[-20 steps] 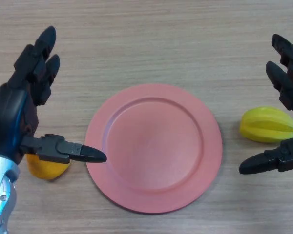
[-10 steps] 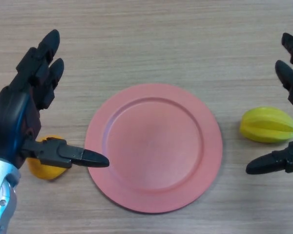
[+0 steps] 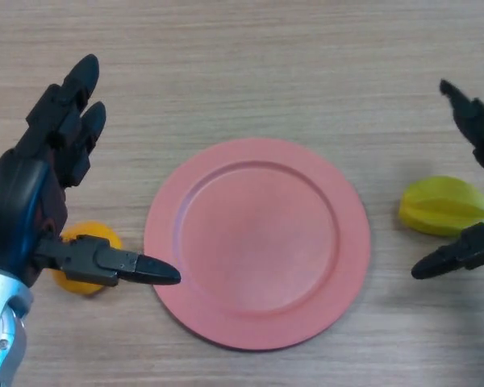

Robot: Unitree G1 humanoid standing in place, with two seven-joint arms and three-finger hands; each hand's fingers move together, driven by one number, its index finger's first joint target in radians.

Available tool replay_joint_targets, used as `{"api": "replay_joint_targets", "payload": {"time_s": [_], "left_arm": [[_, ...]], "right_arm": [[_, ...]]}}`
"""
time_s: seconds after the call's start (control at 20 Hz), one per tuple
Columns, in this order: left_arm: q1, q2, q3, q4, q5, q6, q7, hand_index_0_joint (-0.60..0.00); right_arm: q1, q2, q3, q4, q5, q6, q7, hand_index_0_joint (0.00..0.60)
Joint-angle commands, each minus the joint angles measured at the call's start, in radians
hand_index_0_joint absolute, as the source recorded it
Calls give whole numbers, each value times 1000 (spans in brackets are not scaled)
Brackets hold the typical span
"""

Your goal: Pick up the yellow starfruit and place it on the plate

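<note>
Wood-grain tabletop (image 3: 250, 56), pale and streaked, fills the whole head view. At its middle lies the round pink plate (image 3: 256, 242) with a raised rim, nothing on it. My left hand (image 3: 32, 201), black and bulky, sits at the view's left edge: fingers straight and spread, pointing up the table, thumb stretched sideways so its tip reaches just over the plate's left rim. It holds nothing. My right hand (image 3: 476, 246) shows only partly at the right edge: fingers extended above, thumb extended below, spread wide apart and holding nothing. Between those fingers and the thumb rests the yellow ridged starfruit (image 3: 444, 206), on the bare table just to the right of the plate, clear of its rim; I cannot tell whether the thumb touches it. Smallest item: a rounded orange-yellow fruit (image 3: 87, 242) on the table left of the plate, partly hidden behind my left thumb.
</note>
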Motion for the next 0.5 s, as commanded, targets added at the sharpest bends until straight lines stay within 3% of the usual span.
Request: {"api": "replay_joint_targets", "payload": {"time_s": [0.05,0.15,0.3,0.4,0.5], "left_arm": [[-23,23,87,-48,6,-123,-4,0],[-26,31,112,-34,-3,-141,0,0],[-26,35,122,-19,-2,-146,5,0],[-22,40,135,-11,-4,-143,3,0],[-24,45,144,-6,-5,-139,0,0]], "right_arm": [[-87,-58,-38,38,-15,-177,-92,0],[-130,-66,-21,144,-54,-228,-114,0],[-160,-74,-5,230,-89,-270,-118,399],[-214,-96,10,365,-203,-357,-188,599],[-226,-103,8,393,-235,-359,-233,600]]}}
